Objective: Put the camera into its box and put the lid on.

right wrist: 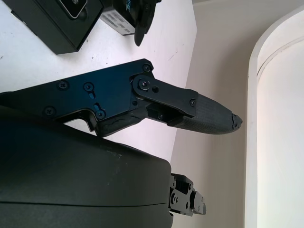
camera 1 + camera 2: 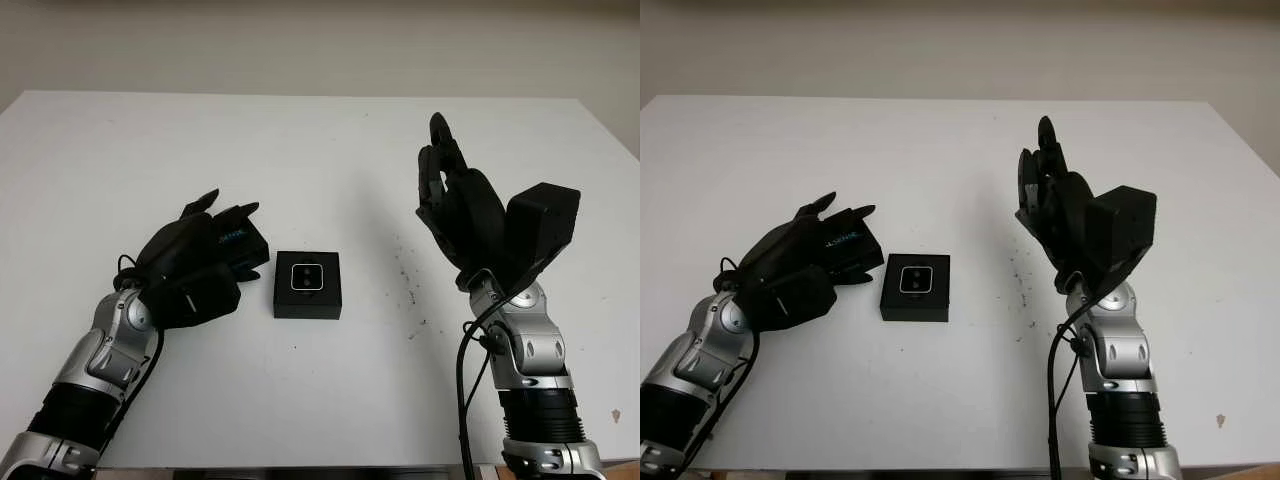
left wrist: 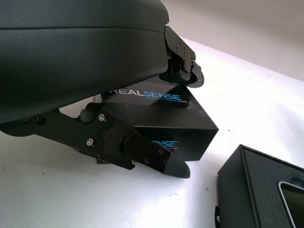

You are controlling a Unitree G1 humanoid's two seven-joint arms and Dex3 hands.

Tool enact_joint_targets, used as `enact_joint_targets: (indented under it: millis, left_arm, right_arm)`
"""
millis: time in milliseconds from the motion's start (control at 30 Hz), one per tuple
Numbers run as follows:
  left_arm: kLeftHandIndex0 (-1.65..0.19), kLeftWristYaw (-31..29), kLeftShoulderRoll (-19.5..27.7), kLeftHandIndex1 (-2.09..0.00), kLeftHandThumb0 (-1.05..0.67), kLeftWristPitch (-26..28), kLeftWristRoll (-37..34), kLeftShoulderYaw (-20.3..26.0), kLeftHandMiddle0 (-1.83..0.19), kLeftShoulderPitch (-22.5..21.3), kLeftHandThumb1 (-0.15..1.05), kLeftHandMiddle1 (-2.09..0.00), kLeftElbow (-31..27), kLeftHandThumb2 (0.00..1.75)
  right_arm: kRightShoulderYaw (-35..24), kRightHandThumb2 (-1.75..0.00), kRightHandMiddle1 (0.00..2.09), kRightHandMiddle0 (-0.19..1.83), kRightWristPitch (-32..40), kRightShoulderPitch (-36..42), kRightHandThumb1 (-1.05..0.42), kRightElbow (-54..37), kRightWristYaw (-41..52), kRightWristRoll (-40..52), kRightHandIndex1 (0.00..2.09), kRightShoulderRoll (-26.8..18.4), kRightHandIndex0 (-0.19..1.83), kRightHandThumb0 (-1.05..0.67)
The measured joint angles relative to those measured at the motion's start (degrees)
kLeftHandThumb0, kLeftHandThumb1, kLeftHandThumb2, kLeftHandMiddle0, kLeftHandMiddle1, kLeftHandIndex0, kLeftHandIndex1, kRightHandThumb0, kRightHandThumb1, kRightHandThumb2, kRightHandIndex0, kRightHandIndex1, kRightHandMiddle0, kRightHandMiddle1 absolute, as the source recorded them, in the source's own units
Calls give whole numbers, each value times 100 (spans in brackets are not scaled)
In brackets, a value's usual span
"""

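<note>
The open black box (image 2: 308,300) sits mid-table with the silver-faced camera (image 2: 306,277) lying inside it. Just left of it is the black lid (image 2: 257,246), printed REALSENSE (image 3: 145,93). My left hand (image 2: 238,238) is closing on the lid: fingers (image 3: 183,71) press on its top and the thumb (image 3: 156,159) runs along its near side. The lid looks low on the table, a small gap away from the box. My right hand (image 2: 432,170) is open, raised above the table to the right of the box, holding nothing.
The white table (image 2: 320,140) stretches wide around the box. A scatter of small dark specks (image 2: 405,280) marks the surface between the box and my right arm. A pale wall lies beyond the far edge.
</note>
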Motion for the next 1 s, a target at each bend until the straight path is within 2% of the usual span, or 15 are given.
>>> enact_joint_targets:
  millis: [67, 167, 400, 567, 767, 900, 1000]
  left_arm:
    - [-39, 11, 56, -115, -7, -49, 96, -29, -36, -31, 100, -120, 4, 5]
    - [-35, 69, 109, -121, -7, -77, 260, -83, -33, -52, 99, -131, 4, 5]
    - [-35, 331, 158, -122, -7, -193, 499, -122, -32, -55, 97, -145, 43, 5]
    - [-36, 318, 203, -117, -8, -199, 426, -84, -35, -57, 98, -126, -36, 5]
    - [-37, -44, 374, -117, -9, -66, -97, 346, -38, -57, 98, -112, -528, 5]
    - [-35, -542, 446, -122, -16, 104, -519, 578, -40, -87, 99, -121, -1070, 5]
    - [-40, -962, 513, -118, -18, 417, -732, 693, -45, -170, 97, -117, -1612, 5]
  right_arm:
    - [0, -73, 0, -19, 0, 11, -105, -5, -5, -1, 0, 0, -19, -66]
    - [0, -74, 0, -19, 0, 30, -105, -17, -25, -2, 0, 0, -19, -67]
    - [2, -73, 0, -19, 1, 61, -105, -62, 9, 26, 0, 9, -19, -67]
    - [5, -72, 0, -19, 1, 123, -105, -90, -21, 21, 0, 69, -19, -66]
    - [0, -69, 0, -19, -3, 130, -105, -89, -40, 32, 0, 104, -19, -67]
    - [4, -68, 0, -19, -3, 131, -105, -89, -89, 34, 0, 190, -19, -69]
    - [14, -68, 0, -19, -3, 141, -105, -89, -82, 25, 0, 211, -19, -68]
